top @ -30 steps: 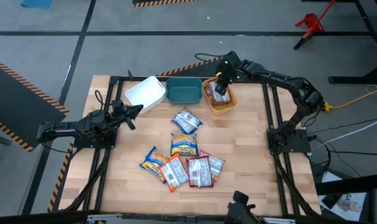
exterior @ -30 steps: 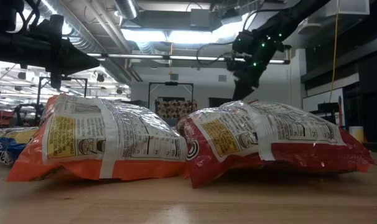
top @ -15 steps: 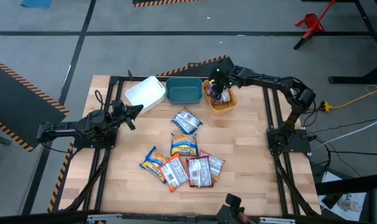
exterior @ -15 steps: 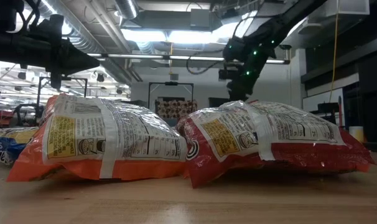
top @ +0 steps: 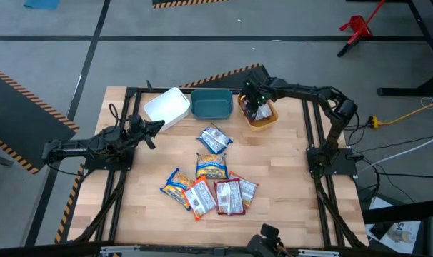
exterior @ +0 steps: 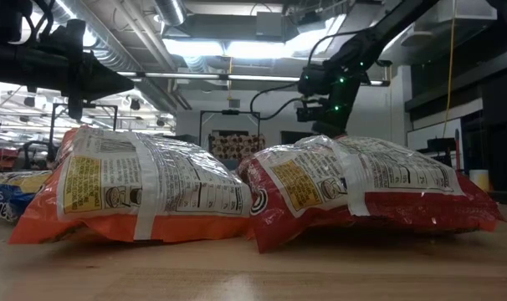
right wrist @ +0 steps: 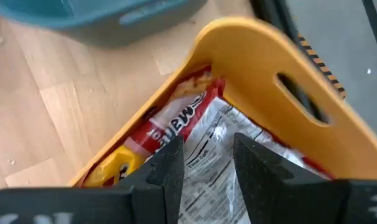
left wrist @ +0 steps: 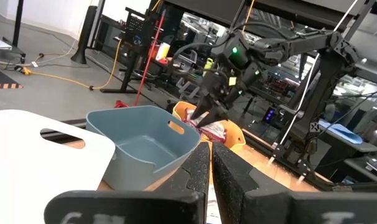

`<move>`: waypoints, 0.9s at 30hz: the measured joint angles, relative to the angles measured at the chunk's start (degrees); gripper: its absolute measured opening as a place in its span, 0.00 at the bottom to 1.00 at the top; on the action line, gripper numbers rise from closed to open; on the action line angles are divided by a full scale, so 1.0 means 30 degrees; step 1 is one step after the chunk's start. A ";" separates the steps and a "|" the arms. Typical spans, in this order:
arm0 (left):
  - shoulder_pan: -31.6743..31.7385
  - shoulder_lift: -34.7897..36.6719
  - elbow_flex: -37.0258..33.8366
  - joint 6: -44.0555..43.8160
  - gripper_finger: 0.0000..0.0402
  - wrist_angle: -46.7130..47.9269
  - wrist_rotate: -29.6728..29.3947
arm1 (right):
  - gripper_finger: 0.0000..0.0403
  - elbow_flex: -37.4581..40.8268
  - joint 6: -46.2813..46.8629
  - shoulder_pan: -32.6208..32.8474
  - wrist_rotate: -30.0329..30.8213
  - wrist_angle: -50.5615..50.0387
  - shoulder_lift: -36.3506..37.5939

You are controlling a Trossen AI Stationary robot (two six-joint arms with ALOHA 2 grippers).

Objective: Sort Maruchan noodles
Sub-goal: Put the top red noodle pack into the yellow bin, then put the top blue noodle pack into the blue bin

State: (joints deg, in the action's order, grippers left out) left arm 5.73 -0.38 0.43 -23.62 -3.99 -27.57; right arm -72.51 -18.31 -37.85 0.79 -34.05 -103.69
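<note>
Several Maruchan packets lie flat on the table's middle and near part: a blue-white one [top: 213,138], an orange-yellow one [top: 211,166] and a cluster [top: 209,194]. In the low view an orange packet [exterior: 136,188] and a red one [exterior: 362,188] fill the front. Red packets [right wrist: 176,124] lie inside the orange bin [top: 262,118]. My right gripper [top: 252,106] [right wrist: 207,165] is open and points down into that bin, just over the packets. My left gripper [top: 156,127] [left wrist: 210,171] is shut and waits at the table's left side. My right gripper's open fingers [right wrist: 170,168] stand over the printed back of a packet [right wrist: 229,146] in the orange bin, coming from above. I cannot tell whether they touch it.
A white bin [top: 166,107] and a teal bin [top: 211,104] stand in a row with the orange bin along the far edge. Black frame rails [top: 316,135] run along the table's left and right sides. Bare wood lies between the bins and the packets.
My right gripper has moved toward the table's near edge, from the far rim of the orange bin to over its inside, and has come lower. The loose packets on the table have stayed where they were.
</note>
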 joint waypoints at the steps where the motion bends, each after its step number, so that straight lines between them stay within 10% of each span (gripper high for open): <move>1: -0.0003 0.0000 0.0000 -0.0002 0.03 0.0000 -0.0002 | 0.31 -0.0206 -0.0005 0.0000 -0.0097 -0.0256 0.0063; 9: 0.0001 0.0002 0.0000 -0.0007 0.03 0.0007 0.0007 | 0.31 -0.1907 0.0068 0.0000 -0.0841 -0.1797 0.0862; 17: 0.0000 0.0006 0.0000 0.0005 0.03 0.0007 0.0003 | 0.31 -0.1936 0.3036 0.1270 -0.9325 -0.1564 0.1519; 27: 0.0003 0.0007 0.0000 0.0066 0.03 0.0007 0.0007 | 0.52 0.0294 0.0991 0.7216 -0.0815 0.0491 0.1395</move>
State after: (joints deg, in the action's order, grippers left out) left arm 5.74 -0.36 0.43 -23.42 -3.97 -27.55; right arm -71.63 -15.34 -16.20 -1.66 -32.57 -99.50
